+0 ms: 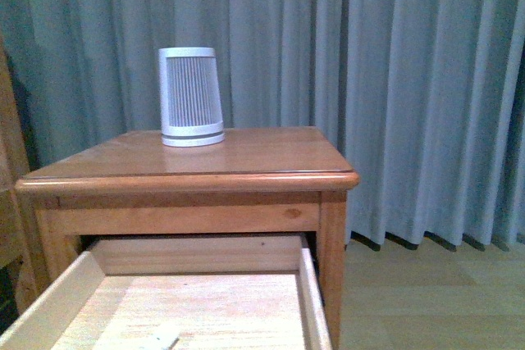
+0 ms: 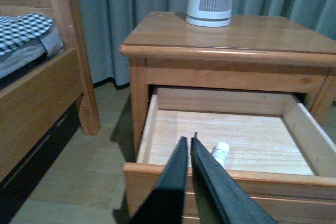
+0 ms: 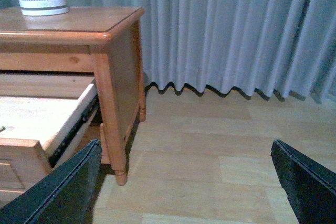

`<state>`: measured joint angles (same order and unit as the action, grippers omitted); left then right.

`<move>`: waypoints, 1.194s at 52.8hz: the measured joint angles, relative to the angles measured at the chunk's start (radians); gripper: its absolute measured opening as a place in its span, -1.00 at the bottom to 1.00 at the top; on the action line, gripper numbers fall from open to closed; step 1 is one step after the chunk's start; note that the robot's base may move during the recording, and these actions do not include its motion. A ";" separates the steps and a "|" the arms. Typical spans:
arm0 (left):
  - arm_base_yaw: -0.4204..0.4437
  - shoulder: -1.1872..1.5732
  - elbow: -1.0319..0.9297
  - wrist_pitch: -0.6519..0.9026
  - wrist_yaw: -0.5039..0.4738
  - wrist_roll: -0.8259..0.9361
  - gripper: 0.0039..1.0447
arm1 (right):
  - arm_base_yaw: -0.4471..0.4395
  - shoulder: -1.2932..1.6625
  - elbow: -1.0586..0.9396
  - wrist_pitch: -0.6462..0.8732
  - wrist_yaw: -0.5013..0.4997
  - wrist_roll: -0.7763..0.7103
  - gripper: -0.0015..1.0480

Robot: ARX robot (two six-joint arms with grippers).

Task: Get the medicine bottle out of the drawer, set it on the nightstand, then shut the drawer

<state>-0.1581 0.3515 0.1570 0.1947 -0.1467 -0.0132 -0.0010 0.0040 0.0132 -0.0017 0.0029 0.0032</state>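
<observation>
Drawer (image 2: 262, 176) stands pulled well out of the nightstand (image 2: 262, 30), pale floor exposed, which I read as the state that makes the first step possible: access from above and from the front. Bottle (image 2: 220, 152) lies on its side on the drawer floor, close behind the front wall and nearer the middle than either side wall. In my front view only a pale sliver (image 1: 164, 339) at the bottom edge may be it. Its long axis runs roughly front to back, skewed a little off the drawer's own line. I cannot tell which end carries the cap, since the near end is cut off by the front wall. Lying flat, it would likely roll sideways if nudged, so I judge a grasp across the short width to be the sound one. Left claw (image 2: 189, 140) hangs over the front wall, tips together with nothing between them, aimed just beside the bottle and not touching it. It must open before it can take anything. Right claw (image 3: 185, 145) is held off to the nightstand's outer side over bare floor (image 3: 220, 129), fingers wide apart and empty, probably parked clear of the left arm's reach. Ribbed device (image 1: 191, 96) occupies the rear left of the top, leaving the front and right free for setting the bottle down. Bed frame (image 2: 42, 93) flanks the nightstand, and a curtain (image 1: 410, 79) hangs behind it.
</observation>
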 joint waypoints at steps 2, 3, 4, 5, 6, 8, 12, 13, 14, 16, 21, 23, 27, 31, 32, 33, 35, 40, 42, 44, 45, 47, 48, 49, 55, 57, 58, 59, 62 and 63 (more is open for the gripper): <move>0.013 -0.016 -0.012 -0.001 0.014 0.002 -0.95 | 0.000 0.000 0.000 0.000 -0.001 0.000 0.87; 0.019 -0.021 -0.017 -0.002 0.017 0.002 -0.95 | 0.000 0.000 0.000 0.000 -0.001 0.000 0.87; 0.026 -0.027 -0.022 -0.004 0.021 0.002 -0.95 | 0.000 0.000 0.000 0.000 -0.001 0.000 0.87; 0.044 -0.034 -0.027 -0.008 0.046 0.002 -0.95 | 0.000 0.000 0.000 0.000 0.000 0.000 0.87; 0.068 -0.043 -0.032 -0.012 0.092 0.002 -0.95 | 0.000 0.000 0.000 0.000 -0.001 0.000 0.87; 0.113 -0.058 -0.041 -0.016 0.132 0.003 -0.95 | 0.000 0.000 0.000 0.000 -0.003 0.000 0.87; 0.147 -0.074 -0.053 -0.019 0.135 0.003 -0.95 | 0.000 0.000 0.000 0.000 -0.003 0.000 0.87; 0.150 -0.081 -0.057 -0.020 0.137 0.003 -0.95 | 0.000 0.000 0.000 0.000 -0.002 0.000 0.87; 0.151 -0.087 -0.061 -0.021 0.142 0.003 -0.95 | 0.000 0.000 0.000 0.000 -0.002 0.000 0.87; 0.151 -0.096 -0.068 -0.026 0.146 0.003 -0.95 | 0.000 0.000 0.000 0.000 -0.003 0.000 0.87; 0.153 -0.126 -0.088 -0.037 0.140 0.003 -0.95 | 0.000 0.000 0.000 0.000 -0.012 0.000 0.87; 0.153 -0.135 -0.093 -0.041 0.140 0.003 -0.95 | 0.000 -0.001 0.000 0.000 -0.013 0.000 0.87; 0.153 -0.150 -0.097 -0.050 0.143 0.003 -0.95 | -0.003 0.002 0.001 -0.003 -0.024 0.006 0.87; 0.154 -0.200 -0.100 -0.111 0.142 0.003 -0.95 | -0.047 0.114 0.064 -0.097 -0.222 0.075 0.87; 0.156 -0.228 -0.101 -0.145 0.144 0.004 -0.95 | -0.047 0.171 0.089 -0.092 -0.265 0.098 0.87; 0.155 -0.252 -0.105 -0.170 0.146 0.004 -0.95 | -0.042 0.230 0.117 -0.078 -0.287 0.110 0.87; 0.154 -0.288 -0.110 -0.191 0.146 0.004 -0.95 | -0.025 0.351 0.182 -0.029 -0.302 0.131 0.87; 0.155 -0.330 -0.128 -0.194 0.145 0.004 -0.95 | 0.021 0.606 0.373 0.095 -0.251 0.137 0.87; 0.155 -0.341 -0.140 -0.194 0.145 0.004 -0.95 | 0.040 0.713 0.460 0.136 -0.215 0.136 0.87; 0.155 -0.342 -0.146 -0.195 0.146 0.004 -0.95 | 0.054 0.795 0.526 0.156 -0.187 0.134 0.87; 0.155 -0.342 -0.147 -0.196 0.146 0.004 -0.95 | 0.063 0.848 0.566 0.168 -0.171 0.132 0.87; 0.155 -0.343 -0.147 -0.196 0.146 0.004 -0.95 | 0.083 0.953 0.640 0.193 -0.140 0.127 0.87; 0.155 -0.345 -0.147 -0.196 0.146 0.004 -0.95 | 0.093 1.008 0.676 0.203 -0.125 0.126 0.87; 0.155 -0.345 -0.147 -0.196 0.146 0.004 -0.95 | 0.103 1.061 0.711 0.208 -0.109 0.119 0.87; 0.155 -0.345 -0.147 -0.196 0.146 0.004 -0.95 | 0.153 1.338 0.861 0.218 -0.013 0.092 0.87; 0.155 -0.345 -0.147 -0.196 0.146 0.003 -0.91 | 0.169 1.434 0.908 0.205 0.015 0.092 0.87; 0.155 -0.345 -0.147 -0.196 0.146 0.004 -0.87 | 0.173 1.457 0.919 0.200 0.022 0.093 0.87; 0.155 -0.345 -0.147 -0.196 0.146 0.004 -0.80 | 0.180 1.503 0.941 0.189 0.037 0.094 0.87; 0.155 -0.345 -0.147 -0.196 0.146 0.004 -0.63 | 0.199 1.616 0.993 0.166 0.073 0.095 0.87; 0.155 -0.345 -0.147 -0.196 0.146 0.004 -0.56 | 0.205 1.660 1.012 0.158 0.086 0.097 0.87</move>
<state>-0.0032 0.0063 0.0097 -0.0010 -0.0002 -0.0090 0.2043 1.6642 1.0248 0.1562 0.0887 0.1001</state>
